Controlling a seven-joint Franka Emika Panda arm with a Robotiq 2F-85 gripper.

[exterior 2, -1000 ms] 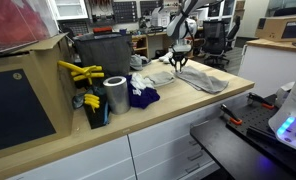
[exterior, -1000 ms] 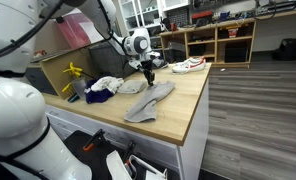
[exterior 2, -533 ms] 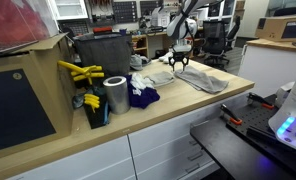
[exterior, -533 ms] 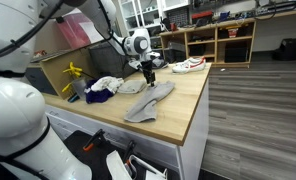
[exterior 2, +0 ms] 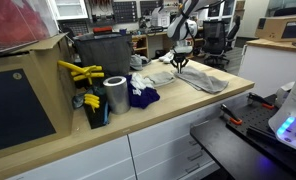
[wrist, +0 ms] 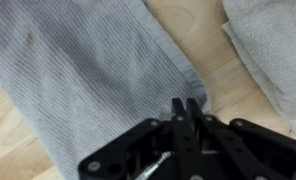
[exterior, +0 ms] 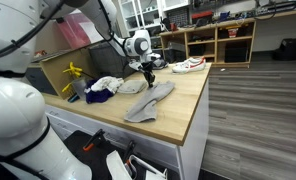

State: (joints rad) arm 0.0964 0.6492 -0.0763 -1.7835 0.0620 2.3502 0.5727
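We see the gripper (wrist: 185, 108) from the wrist view with its two fingers drawn close together, a narrow gap between them. Their tips sit right at the edge of the gray ribbed cloth (wrist: 88, 80). We cannot tell whether a pinch of fabric is caught between them or whether they only rest on it. The cloth lies flat on the wooden counter (exterior: 191, 112), directly under the gripper and spreading away from it to one side. In the wrist view its long band runs on a slant from the upper left of the frame down toward the lower right. Its near edge passes just under the fingertips, and bare wood shows beyond that edge. In both exterior views the gripper (exterior: 148, 72) (exterior 2: 179, 62) hangs low over one end of the cloth (exterior: 153, 100) (exterior 2: 203, 80). The rest of the cloth stretches along the counter toward its front edge, so its long axis leads away from the fingers, not across them. A second, paler cloth (wrist: 273, 55) lies just beside it, apart from the fingers. Farther off we see a white bundle (exterior: 106, 85), a dark blue rag (exterior 2: 143, 97) and a metal can (exterior 2: 115, 95).
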